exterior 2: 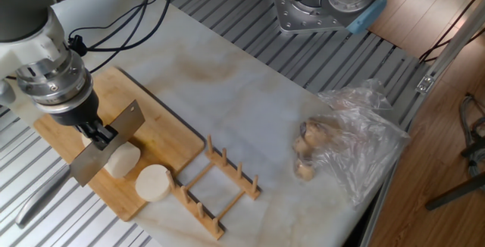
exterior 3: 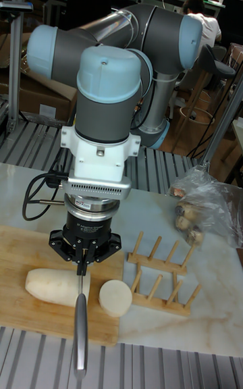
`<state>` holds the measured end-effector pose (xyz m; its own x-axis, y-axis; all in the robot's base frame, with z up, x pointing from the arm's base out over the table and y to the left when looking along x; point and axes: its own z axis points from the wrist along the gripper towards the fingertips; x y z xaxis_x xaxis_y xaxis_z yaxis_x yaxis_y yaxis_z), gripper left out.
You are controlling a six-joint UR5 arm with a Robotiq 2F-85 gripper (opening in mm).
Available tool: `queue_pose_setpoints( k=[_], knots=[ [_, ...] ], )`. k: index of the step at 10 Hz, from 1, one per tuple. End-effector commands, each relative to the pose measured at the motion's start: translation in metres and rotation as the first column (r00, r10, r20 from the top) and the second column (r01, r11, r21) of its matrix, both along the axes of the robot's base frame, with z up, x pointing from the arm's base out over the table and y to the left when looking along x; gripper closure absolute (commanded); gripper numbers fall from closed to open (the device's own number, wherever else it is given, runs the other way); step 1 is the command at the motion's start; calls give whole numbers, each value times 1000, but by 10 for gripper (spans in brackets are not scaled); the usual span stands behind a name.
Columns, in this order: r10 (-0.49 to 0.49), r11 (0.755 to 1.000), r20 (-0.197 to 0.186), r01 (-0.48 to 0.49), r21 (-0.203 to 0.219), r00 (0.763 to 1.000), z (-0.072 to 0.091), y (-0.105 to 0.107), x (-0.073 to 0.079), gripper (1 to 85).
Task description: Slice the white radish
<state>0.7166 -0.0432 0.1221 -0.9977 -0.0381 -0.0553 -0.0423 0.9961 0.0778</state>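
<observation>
Gripping knife (exterior 2: 106,150), hand (exterior 3: 84,259) vertical

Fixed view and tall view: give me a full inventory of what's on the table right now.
white radish: 1 long piece, creamy white, lying on the board under the knife
radish piece: 1 cut stub, white, board's near end beside the rack
cutting board: 1, light wood, table's left
knife: 1, steel blade, held across the radish
wooden rack: 1, light wood, right of the board
plastic bag: 1, clear, brownish lumps inside, table's right
gripper: 1, black, shut on the knife
</observation>
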Motion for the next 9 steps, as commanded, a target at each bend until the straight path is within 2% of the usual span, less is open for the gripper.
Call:
queue_pose_setpoints(
  k=[1,9],
  knots=[
    [-14,1000,0,14,9,1000,0,1,1,843],
    [-47,999,-4,47,0,999,-4,5,5,843]
  ],
)
